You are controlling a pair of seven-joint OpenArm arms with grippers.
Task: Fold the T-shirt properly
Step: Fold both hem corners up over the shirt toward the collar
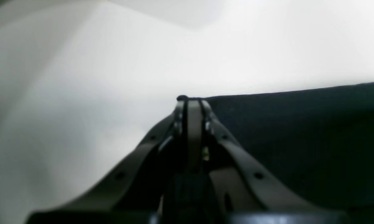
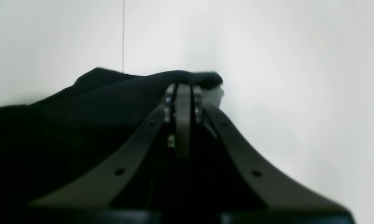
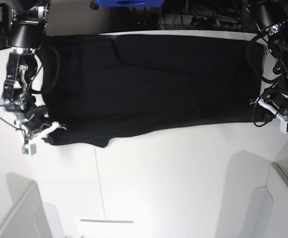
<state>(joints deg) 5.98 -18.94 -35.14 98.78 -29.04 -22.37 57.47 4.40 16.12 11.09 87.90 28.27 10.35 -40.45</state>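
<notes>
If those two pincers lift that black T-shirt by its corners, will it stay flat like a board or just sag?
Probably sag: the T-shirt lies limp on the table, with wrinkles and a wavy near edge. It likely bunches where it is gripped; cloth humps at the right pincer. It looks light, since the left pincer pinches just one thin edge.

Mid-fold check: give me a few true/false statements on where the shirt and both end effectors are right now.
1. The T-shirt lies spread across the white table. True.
2. The sun print faces up. False: only plain black cloth shows.
3. The left end effector is shut on the shirt's edge. True.
4. The right end effector hangs open above the shirt. False: it is shut on a bunched corner of cloth.
5. Both arms grip the same end of the shirt. False: in the base view they hold opposite ends.
</notes>
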